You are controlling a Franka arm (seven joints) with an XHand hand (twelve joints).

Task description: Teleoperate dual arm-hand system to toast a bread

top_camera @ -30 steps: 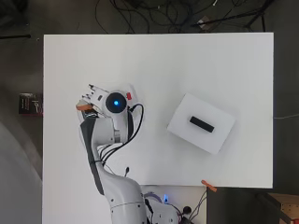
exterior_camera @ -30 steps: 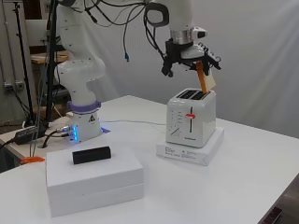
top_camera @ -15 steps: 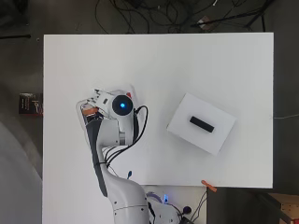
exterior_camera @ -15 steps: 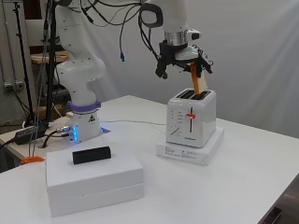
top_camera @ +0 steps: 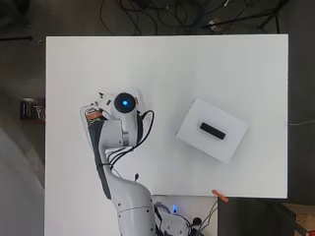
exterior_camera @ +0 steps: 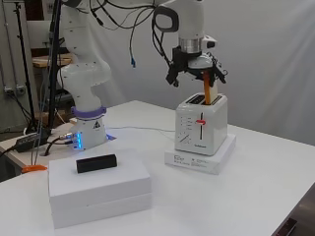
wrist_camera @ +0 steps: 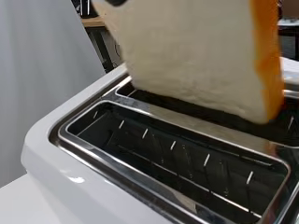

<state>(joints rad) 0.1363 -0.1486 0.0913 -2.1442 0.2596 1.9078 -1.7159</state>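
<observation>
Robot hand (exterior_camera: 197, 66) pinching pale bread slice (wrist_camera: 196, 51) with orange crust, upright over white toaster (exterior_camera: 202, 125) slot

We note a white table (top_camera: 206, 69) standing on a dark floor (top_camera: 22, 59), with a tangle of black cables (top_camera: 162, 12) lying on the floor beyond its far edge. In the side view a pale grey curtain (exterior_camera: 275, 59) hangs behind the table, and a wooden shelf (exterior_camera: 47, 61) stands at the left beside a metal stand (exterior_camera: 22, 64). Lighting is even.
</observation>
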